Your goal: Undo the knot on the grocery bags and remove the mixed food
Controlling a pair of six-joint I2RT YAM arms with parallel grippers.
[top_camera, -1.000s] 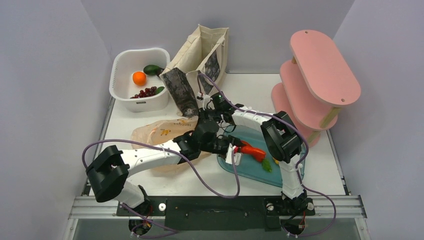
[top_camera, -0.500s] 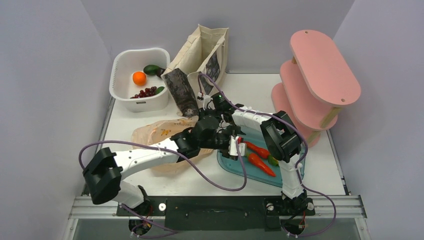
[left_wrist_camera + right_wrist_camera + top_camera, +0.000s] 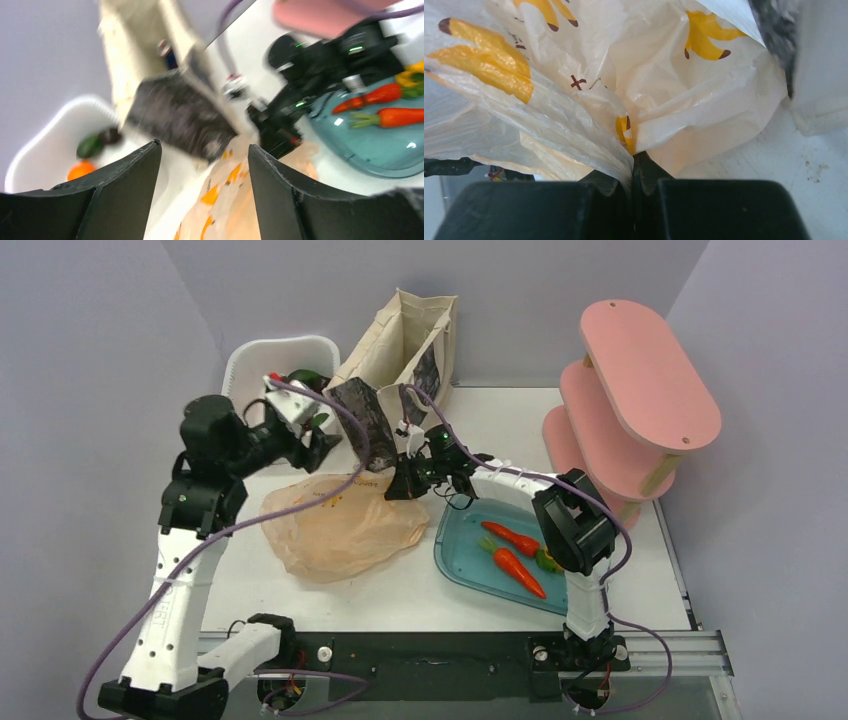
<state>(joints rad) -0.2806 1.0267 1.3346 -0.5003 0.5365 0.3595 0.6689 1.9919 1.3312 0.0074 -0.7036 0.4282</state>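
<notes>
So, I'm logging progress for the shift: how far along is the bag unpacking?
Done: two carrots lie in the teal tray; the plastic bag looks flat. In hand: right pincer shut on that bag's edge, left pincer open, raised. Left: the upright canvas tote, contents unclear.

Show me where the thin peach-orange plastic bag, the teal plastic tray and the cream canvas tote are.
Thin peach-orange plastic bag (image 3: 335, 535), top view, middle of its crumpled body.
Teal plastic tray (image 3: 458, 552), top view, bare floor by its left rim.
Cream canvas tote (image 3: 385, 340), top view, its left cream panel.
</notes>
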